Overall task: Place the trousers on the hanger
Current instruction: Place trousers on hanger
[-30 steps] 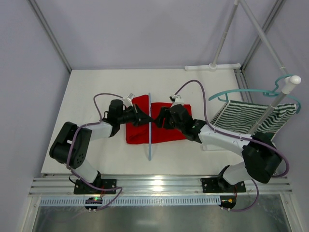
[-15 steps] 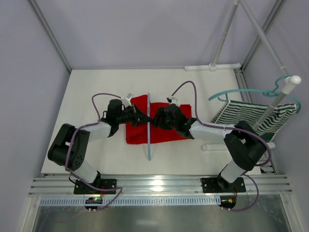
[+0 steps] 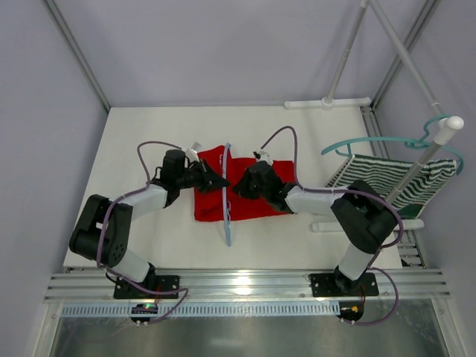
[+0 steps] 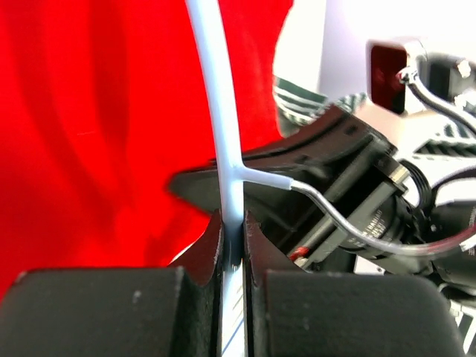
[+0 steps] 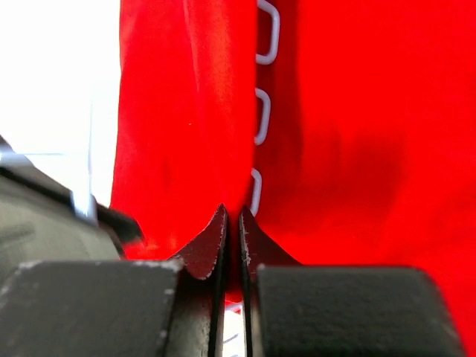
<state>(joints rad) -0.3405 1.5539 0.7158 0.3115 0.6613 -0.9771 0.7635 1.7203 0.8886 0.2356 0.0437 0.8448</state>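
Left gripper (image 3: 216, 179) is clenched on the hanger (image 3: 226, 216). Its wrist cam shows both fingers (image 4: 210, 245) squeezing the pale blue bar just below where the metal hook (image 4: 349, 223) branches off. Right gripper (image 3: 239, 186) comes in from the opp. side, jaws nipped together at a crease in the trousers (image 3: 208, 204). Red shows in the slit btwn its fingers (image 5: 212, 249), so it looks to have cloth pinched. Pale notches of the hanger's wavy edge lie on the fabric just beside that crease.

Trousers sit folded, mid-table. From above the hanger reads as a thin line running front to back across them, its near end poking past the cloth over bare table (image 3: 149, 134). Both grippers face each other across it, v. close.

Table is off-white, matte. Off to the right a green-and-white striped garment (image 3: 372, 182) hangs under a teal hanger (image 3: 372, 141) by a white rack pole (image 3: 439, 141). Walls (image 3: 223, 52) are pale grey-lilac w/ metal frame struts (image 3: 74, 52). An aluminium rail (image 3: 245, 284) along the near edge carries both arm bases, purple cables (image 3: 152, 149) loop off the arms, and a small green light (image 3: 149, 306) glows below the left base.
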